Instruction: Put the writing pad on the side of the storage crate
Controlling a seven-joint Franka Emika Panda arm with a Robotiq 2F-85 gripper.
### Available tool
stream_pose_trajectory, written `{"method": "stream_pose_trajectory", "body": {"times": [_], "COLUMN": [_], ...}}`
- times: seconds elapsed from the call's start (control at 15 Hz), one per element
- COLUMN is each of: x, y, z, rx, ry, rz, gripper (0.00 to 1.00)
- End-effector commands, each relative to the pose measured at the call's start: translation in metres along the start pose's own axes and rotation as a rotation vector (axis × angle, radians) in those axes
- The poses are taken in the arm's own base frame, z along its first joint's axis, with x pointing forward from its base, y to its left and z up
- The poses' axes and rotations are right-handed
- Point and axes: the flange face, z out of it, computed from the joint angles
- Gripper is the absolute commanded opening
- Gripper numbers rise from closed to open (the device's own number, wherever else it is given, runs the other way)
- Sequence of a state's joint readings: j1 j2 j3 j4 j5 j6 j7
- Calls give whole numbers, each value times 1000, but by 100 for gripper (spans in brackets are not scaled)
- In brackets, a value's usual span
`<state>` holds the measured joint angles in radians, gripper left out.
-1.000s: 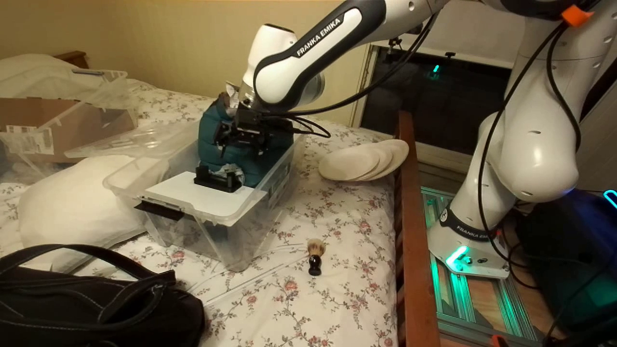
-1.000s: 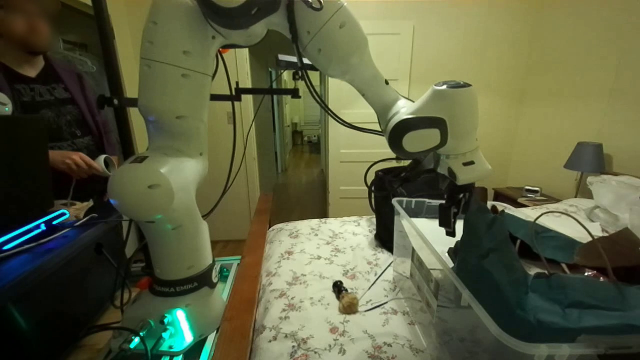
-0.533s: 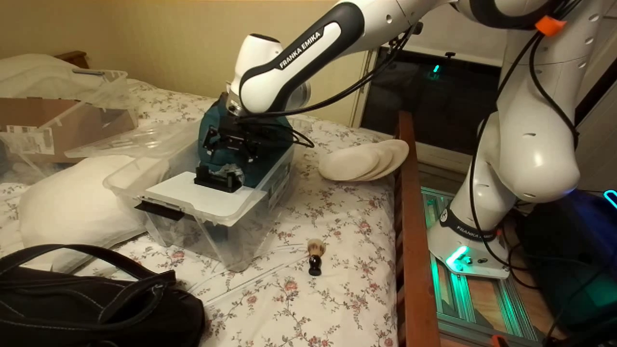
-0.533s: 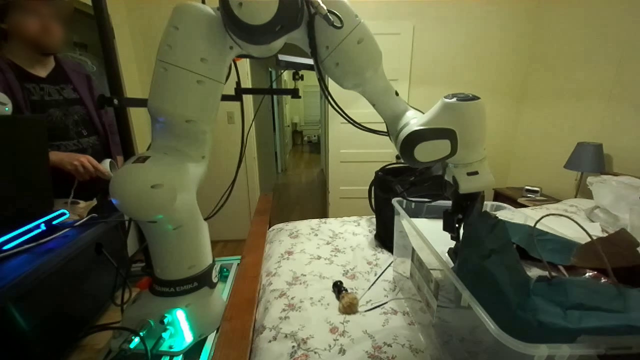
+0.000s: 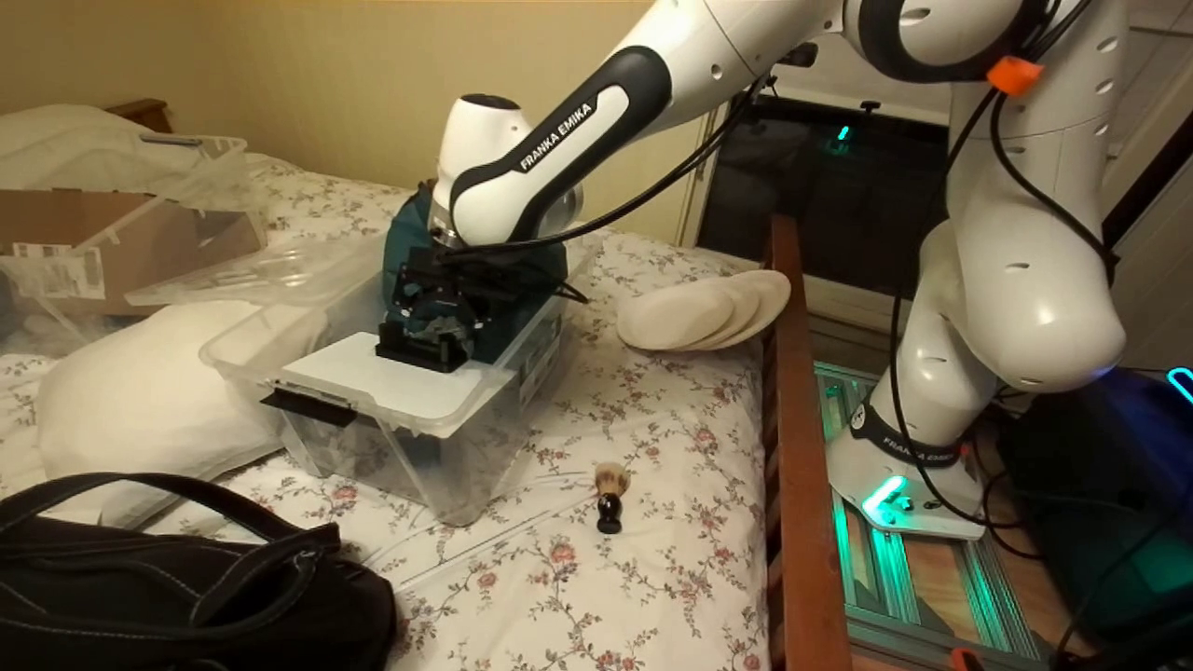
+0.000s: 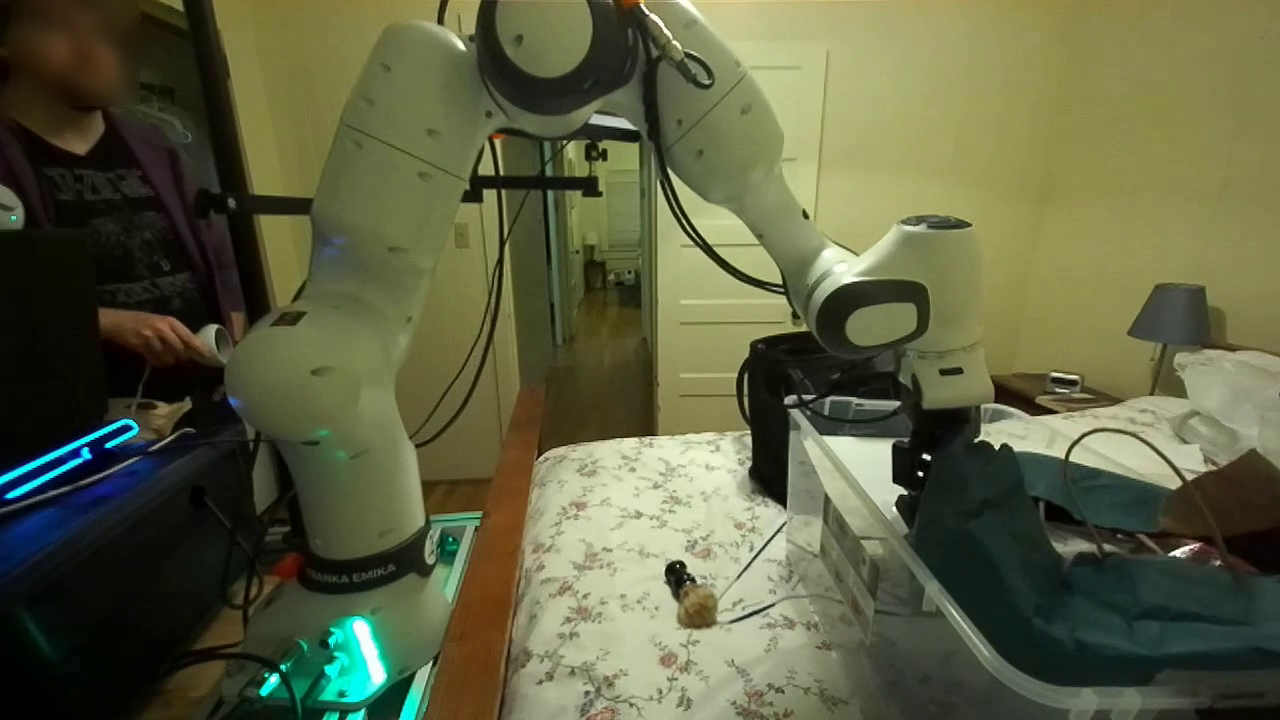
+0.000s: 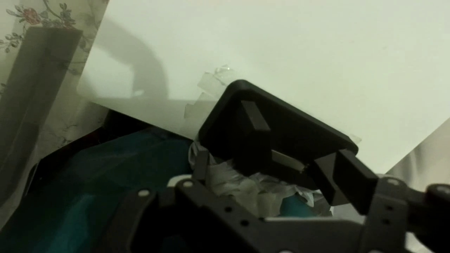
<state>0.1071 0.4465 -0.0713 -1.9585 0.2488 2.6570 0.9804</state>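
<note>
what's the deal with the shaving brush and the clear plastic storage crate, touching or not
Apart. In both exterior views, floral bedspread shows between the shaving brush and the nearest wall of the clear plastic storage crate.

Writing pad [image 5: 349, 365] plain white, its clip part [image 7: 295, 123] black. Storage crate [image 5: 438, 475] clear, colourless, with a black strip [image 5: 309, 407]. Gripper [image 7: 276, 172] black, soft bag [image 6: 1000, 560] teal. Bedspread [image 5: 690, 540] white, printed with red-pink flowers and grey-green sprigs. Arm [image 5: 596, 126] white with black trim and white lettering, base light [image 5: 884, 494] glowing green, tag [image 5: 1014, 75] orange. Brush [image 5: 609, 505] has tan bristles, black handle. Discs [image 5: 671, 317] off-white, bed rail [image 5: 802, 438] red-brown, cardboard box [image 5: 56, 216] brown, puffy bundle [image 5: 149, 391] white, wall [image 5: 317, 75] yellowish. Handbag [image 5: 112, 596] black with pale stitching. In an exterior view: lamp shade [image 6: 1170, 315] grey, light bar [image 6: 45, 474] blue, jacket [image 6: 187, 220] purple, tee [image 6: 105, 220] black with pale print
</note>
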Motion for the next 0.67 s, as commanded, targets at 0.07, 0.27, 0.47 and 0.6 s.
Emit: {"method": "stream_pose_trajectory", "body": {"times": [0.07,0.27,0.47,0.6], "x": [0,-2,-1,-1], "y": [-9,-9,-5,-5], "z": [11,14,18,21], "rx": [-29,-47,-73,-85], "ry": [-21,-35,-40,-45], "rz": [22,25,27,20], "gripper": [53,31,11,11]}}
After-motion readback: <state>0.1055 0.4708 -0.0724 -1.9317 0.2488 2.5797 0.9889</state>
